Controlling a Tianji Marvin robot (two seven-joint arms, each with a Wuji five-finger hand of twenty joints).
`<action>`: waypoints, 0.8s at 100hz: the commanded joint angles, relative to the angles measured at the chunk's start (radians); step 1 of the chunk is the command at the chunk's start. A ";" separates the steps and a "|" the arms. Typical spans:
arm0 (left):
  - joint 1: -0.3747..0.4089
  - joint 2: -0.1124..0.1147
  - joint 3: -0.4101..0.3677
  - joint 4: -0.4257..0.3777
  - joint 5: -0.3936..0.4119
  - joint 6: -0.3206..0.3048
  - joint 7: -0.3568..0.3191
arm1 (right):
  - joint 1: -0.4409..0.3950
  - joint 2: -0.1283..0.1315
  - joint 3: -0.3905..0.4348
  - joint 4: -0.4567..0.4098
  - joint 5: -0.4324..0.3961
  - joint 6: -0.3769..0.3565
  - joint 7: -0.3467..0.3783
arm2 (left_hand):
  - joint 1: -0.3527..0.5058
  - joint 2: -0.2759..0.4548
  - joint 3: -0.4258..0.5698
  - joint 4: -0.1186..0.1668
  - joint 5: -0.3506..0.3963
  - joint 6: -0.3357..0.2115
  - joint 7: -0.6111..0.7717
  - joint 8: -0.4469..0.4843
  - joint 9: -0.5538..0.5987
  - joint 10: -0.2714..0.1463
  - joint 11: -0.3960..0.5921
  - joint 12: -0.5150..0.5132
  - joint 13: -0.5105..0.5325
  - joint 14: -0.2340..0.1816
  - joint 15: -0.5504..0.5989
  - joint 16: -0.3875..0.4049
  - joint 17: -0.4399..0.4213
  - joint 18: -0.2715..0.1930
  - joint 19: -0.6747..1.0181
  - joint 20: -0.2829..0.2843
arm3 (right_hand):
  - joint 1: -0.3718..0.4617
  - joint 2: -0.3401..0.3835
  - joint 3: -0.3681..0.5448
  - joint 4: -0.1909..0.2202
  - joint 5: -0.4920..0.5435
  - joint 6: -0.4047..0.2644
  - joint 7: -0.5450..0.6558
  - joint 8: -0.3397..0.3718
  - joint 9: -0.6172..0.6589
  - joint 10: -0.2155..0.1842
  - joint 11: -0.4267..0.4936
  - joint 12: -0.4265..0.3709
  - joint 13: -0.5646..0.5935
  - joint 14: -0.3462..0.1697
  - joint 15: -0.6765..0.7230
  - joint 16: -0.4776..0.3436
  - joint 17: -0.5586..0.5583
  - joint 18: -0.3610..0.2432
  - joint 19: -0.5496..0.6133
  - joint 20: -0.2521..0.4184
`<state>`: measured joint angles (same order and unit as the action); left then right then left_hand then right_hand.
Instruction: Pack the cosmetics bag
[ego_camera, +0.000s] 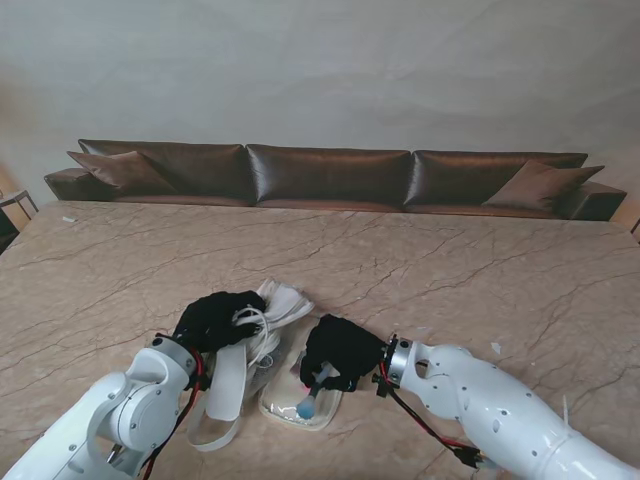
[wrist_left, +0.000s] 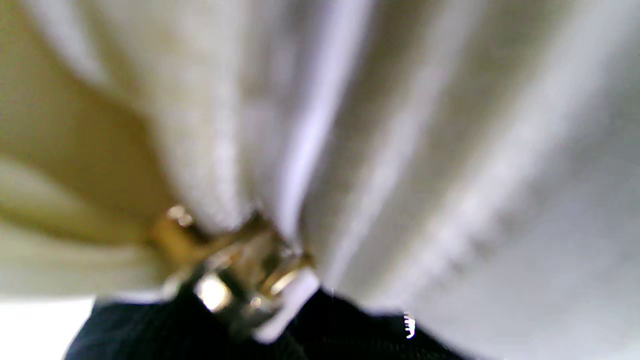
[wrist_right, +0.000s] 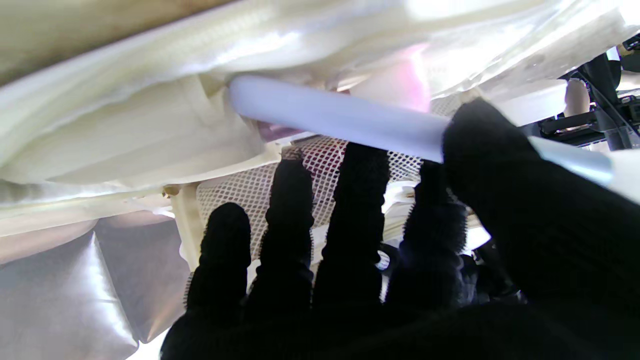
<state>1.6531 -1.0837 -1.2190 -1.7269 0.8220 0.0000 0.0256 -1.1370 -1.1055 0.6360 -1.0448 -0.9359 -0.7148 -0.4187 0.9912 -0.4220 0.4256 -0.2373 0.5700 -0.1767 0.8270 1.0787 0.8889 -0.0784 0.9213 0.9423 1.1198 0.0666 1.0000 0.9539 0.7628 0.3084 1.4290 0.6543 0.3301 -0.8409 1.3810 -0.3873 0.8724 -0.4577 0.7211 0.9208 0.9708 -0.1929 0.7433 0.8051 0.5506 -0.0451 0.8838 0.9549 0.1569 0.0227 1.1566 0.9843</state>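
One item is in transit: a pale blue makeup brush, pinched by the right robot hand (ego_camera: 340, 352) between thumb and fingers (wrist_right: 350, 210), its far end reaching into the mouth of the cosmetics bag (ego_camera: 300, 405). Nearest me, the bag lies open on the marble worktop (ego_camera: 450, 270), clear flap (ego_camera: 212, 432) spread to the right. In the right wrist view a white mesh pocket (wrist_right: 250, 187) shows behind the fingers, and something pink (wrist_right: 400, 82) lies under the translucent wall; I judge at least one item already packed. Just farther, the left robot hand (ego_camera: 215, 318) is closed on the bag's white fabric (ego_camera: 280, 300), holding it up; its wrist view is blurred but shows a gold zip pull (wrist_left: 225, 270). Judgement: mid-task. Brush not yet released; zip not yet closed. No other loose cosmetics are visible on the worktop. A brown sofa (ego_camera: 330, 175) stands beyond.
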 joint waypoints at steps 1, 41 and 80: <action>0.007 -0.003 0.006 -0.006 -0.005 -0.002 -0.003 | 0.011 -0.009 -0.013 0.011 -0.002 -0.010 -0.010 | 0.165 0.175 0.098 0.068 0.109 -0.121 0.311 0.057 0.003 -0.189 0.007 0.011 -0.005 -0.012 0.004 0.017 -0.006 0.015 0.005 0.015 | 0.108 0.121 0.049 0.044 0.080 -0.121 0.182 0.019 -0.007 -0.022 0.023 0.002 -0.020 -0.014 0.002 0.003 -0.015 -0.008 0.000 0.014; -0.004 -0.002 0.014 -0.002 -0.009 0.000 -0.010 | 0.082 -0.031 -0.102 0.074 -0.006 -0.022 -0.073 | 0.166 0.175 0.099 0.068 0.109 -0.121 0.311 0.058 0.002 -0.189 0.006 0.011 -0.005 -0.011 0.005 0.017 -0.007 0.017 0.004 0.017 | 0.110 0.129 0.043 0.036 0.087 -0.137 0.166 0.041 -0.003 -0.032 0.014 0.009 -0.019 -0.022 0.005 0.002 -0.015 -0.006 0.000 0.014; -0.006 -0.001 0.008 0.005 -0.010 -0.003 -0.015 | 0.090 -0.014 -0.098 0.066 -0.021 0.005 -0.053 | 0.165 0.174 0.099 0.068 0.111 -0.122 0.311 0.058 0.003 -0.189 0.007 0.011 -0.004 -0.012 0.004 0.017 -0.006 0.017 0.004 0.018 | 0.115 0.124 0.048 0.036 0.090 -0.125 0.163 0.046 0.000 -0.022 0.014 0.013 -0.019 -0.015 0.007 0.001 -0.023 -0.008 -0.003 0.015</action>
<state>1.6407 -1.0829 -1.2102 -1.7206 0.8134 -0.0007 0.0141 -1.0418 -1.1324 0.5279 -0.9561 -0.9474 -0.7176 -0.4802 0.9912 -0.4220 0.4255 -0.2373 0.5700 -0.1760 0.8270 1.0787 0.8889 -0.0784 0.9213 0.9454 1.1198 0.0667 1.0015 0.9558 0.7627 0.3084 1.4288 0.6547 0.3332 -0.8408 1.3804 -0.3998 0.8724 -0.4577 0.7211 0.9207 0.9705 -0.1965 0.7434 0.8083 0.5400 -0.0451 0.8838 0.9549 0.1459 0.0227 1.1546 0.9843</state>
